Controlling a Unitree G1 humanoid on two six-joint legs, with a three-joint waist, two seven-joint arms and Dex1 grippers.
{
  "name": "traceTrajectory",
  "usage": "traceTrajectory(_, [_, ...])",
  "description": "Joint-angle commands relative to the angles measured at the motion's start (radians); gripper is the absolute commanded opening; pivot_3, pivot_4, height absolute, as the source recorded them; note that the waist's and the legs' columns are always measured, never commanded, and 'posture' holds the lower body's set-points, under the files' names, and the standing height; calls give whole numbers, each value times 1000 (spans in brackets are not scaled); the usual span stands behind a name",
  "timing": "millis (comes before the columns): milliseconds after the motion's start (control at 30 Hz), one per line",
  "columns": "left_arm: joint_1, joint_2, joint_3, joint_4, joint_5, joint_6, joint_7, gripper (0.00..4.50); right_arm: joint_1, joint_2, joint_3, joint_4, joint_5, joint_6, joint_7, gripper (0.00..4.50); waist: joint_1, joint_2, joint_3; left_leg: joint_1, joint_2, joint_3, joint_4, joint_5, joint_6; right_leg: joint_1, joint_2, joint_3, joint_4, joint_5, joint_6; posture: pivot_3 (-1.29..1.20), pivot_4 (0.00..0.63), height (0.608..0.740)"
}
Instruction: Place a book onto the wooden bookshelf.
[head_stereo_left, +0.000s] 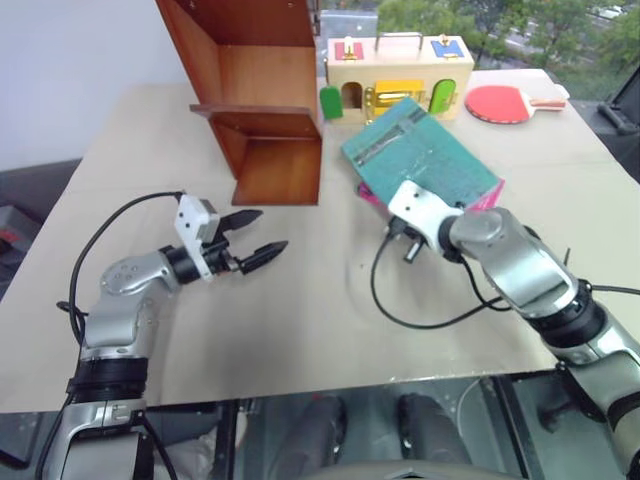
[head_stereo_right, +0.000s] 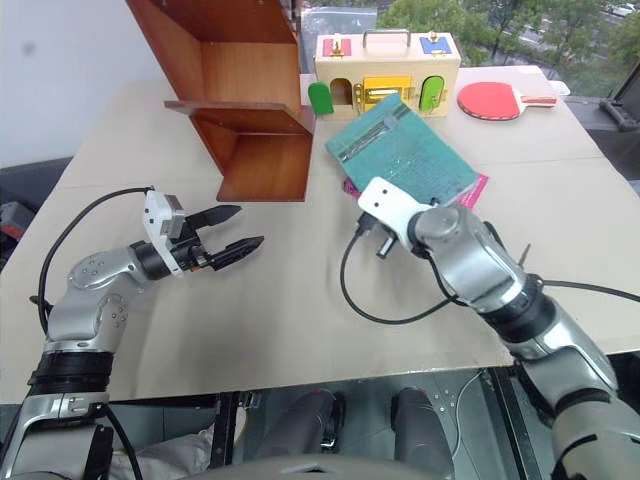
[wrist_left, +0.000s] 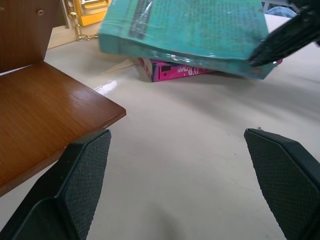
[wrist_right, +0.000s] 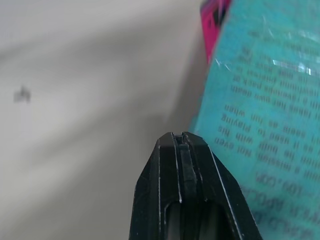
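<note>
In the left eye view, the large thin teal-green book (head_stereo_left: 425, 150) lies in the upper middle of the frame, tilted on top of a smaller magenta-pink book (head_stereo_left: 488, 196) on the pale surface (head_stereo_left: 300, 320). It has a pale title band near its upper left edge. The tall reddish-brown wooden bookshelf (head_stereo_left: 262, 100) stands at the upper left of it, near but apart. The left gripper (head_stereo_left: 255, 238) hovers at the left with its fingers spread wide and nothing between them. The right arm reaches to the near edge of the book.

In the left wrist view, the teal-green book rests across the pink one, its near edge raised a little from the surface, and the tip of the right gripper (wrist_left: 260, 56) touches its corner.

In the right wrist view, the right gripper is clenched tight, holding nothing, just beside the book's edge.

I judge that the closed right tip should leave this raised edge and move to the far right side of the book, so the left gripper can take the book.
</note>
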Motion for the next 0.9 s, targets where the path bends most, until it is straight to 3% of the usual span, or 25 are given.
traceTrajectory(33, [-26, -3, 13, -24, -7, -9, 2, 4500, -5, 32, -182, -128, 87, 80, 26, 39, -3, 0, 0, 0, 0, 0, 0, 0, 0, 0, 0, 0, 0, 0, 0, 0, 150, 740])
traceTrajectory(167, [-38, -8, 9, -22, -8, -4, 2, 4500, -87, 106, -372, -152, 177, 172, 33, 39, -5, 0, 0, -1, 1, 0, 0, 0, 0, -1, 1, 1, 2, 0, 0, 0, 150, 740])
traceTrajectory(300, [-55, -12, 6, -15, -10, 1, -2, 4500, -173, 114, -446, -40, 171, 139, -22, 39, -3, 0, 0, -1, 1, 0, 0, 0, 0, -2, 0, 1, 2, 0, 0, 0, 150, 740])
traceTrajectory(400, [-60, -18, 0, -23, -13, 9, 0, 4500, -205, 74, -423, 196, 87, -85, -88, 39, 0, -1, 0, -1, 0, 1, 1, 0, 0, -1, 0, 1, 2, 0, 0, 0, 150, 740])
traceTrajectory(533, [-54, -40, -13, -59, -19, 26, 12, 4500, -322, 77, -413, 716, 6, -496, -139, 39, -5, -1, 0, -1, -1, 3, 1, 0, 0, -1, 0, 2, 3, 0, 0, 0, 150, 740])
traceTrajectory(667, [-46, -51, -14, -87, -22, 39, 24, 4500, -475, 111, -426, 1204, -37, -778, -197, 39, -25, -1, 0, -2, 0, 5, -1, 1, -1, -4, 0, 4, 4, 0, 0, 0, 150, 740])
traceTrajectory(767, [-27, -56, -3, -114, -28, 46, 35, 4500, -536, 136, -448, 1436, -42, -900, -218, 39, -35, 0, 0, -3, 1, 5, -2, 1, -1, -7, 1, 4, 3, 0, 0, 0, 150, 740])
traceTrajectory(900, [7, -58, 12, -155, -36, 58, 56, 4500, -561, 165, -458, 1578, -48, -1002, -162, 39, -53, 0, 0, -8, 1, 7, -1, 1, -1, -11, 1, 5, 4, 0, 0, 0, 150, 740])
